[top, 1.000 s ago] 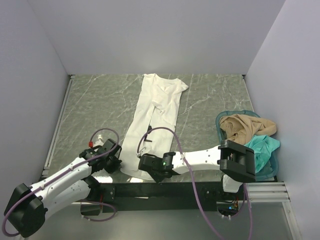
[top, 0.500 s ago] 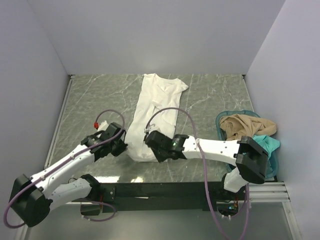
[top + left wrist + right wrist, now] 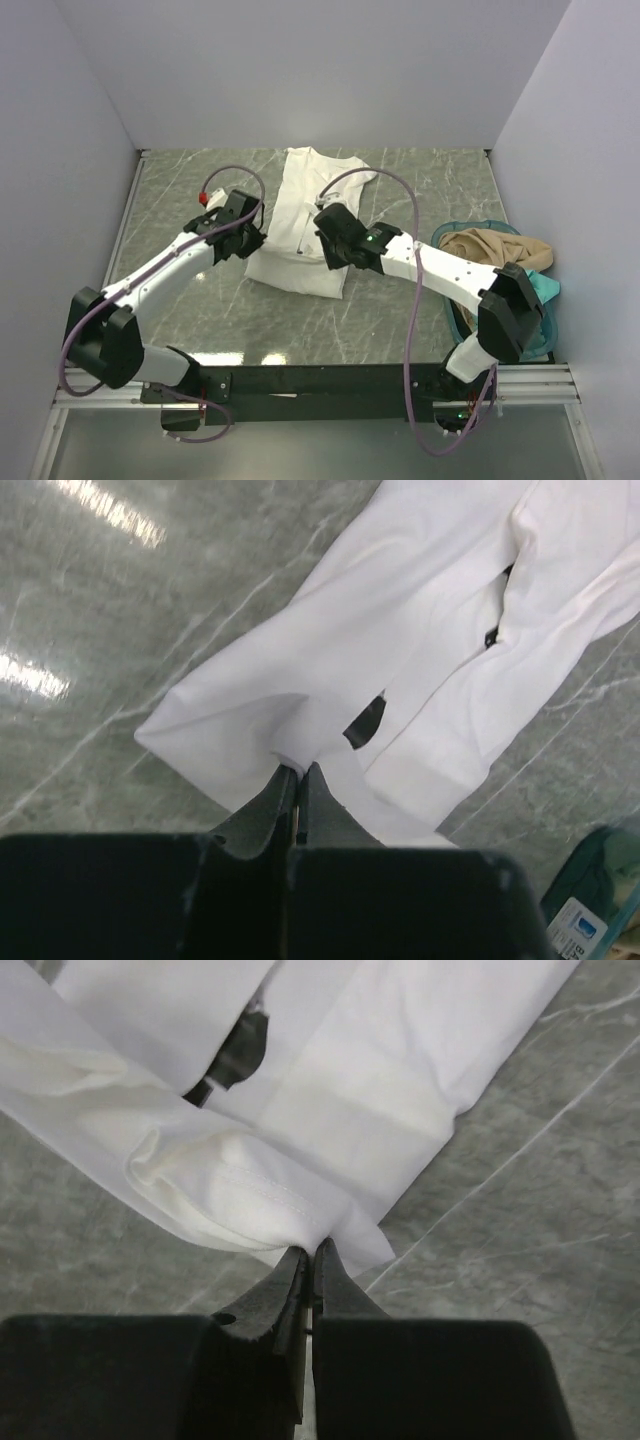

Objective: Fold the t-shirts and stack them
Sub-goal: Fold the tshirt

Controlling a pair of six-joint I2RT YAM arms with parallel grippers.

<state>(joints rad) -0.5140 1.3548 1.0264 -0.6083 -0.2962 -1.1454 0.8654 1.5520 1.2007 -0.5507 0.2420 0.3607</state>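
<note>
The white t-shirt (image 3: 300,225) lies lengthwise in the middle of the table, its near end doubled back toward the collar. My left gripper (image 3: 256,240) is shut on the hem at the shirt's left side; in the left wrist view the white t-shirt (image 3: 400,630) spreads above the left gripper (image 3: 297,770), which pinches the cloth. My right gripper (image 3: 328,252) is shut on the hem at the shirt's right side, and in the right wrist view the right gripper (image 3: 309,1251) clamps the stitched edge of the white t-shirt (image 3: 360,1070). A tan t-shirt (image 3: 490,252) and a teal t-shirt (image 3: 543,285) lie in the basket.
A teal plastic basket (image 3: 446,236) stands at the table's right edge, beside my right arm. Walls close in the table on the left, back and right. Grey marbled tabletop (image 3: 200,310) shows around the shirt.
Both grippers have carried the shirt's near hem away from the table's front edge toward the collar, folding the lower part over the upper. Both arms are stretched farther out now.
</note>
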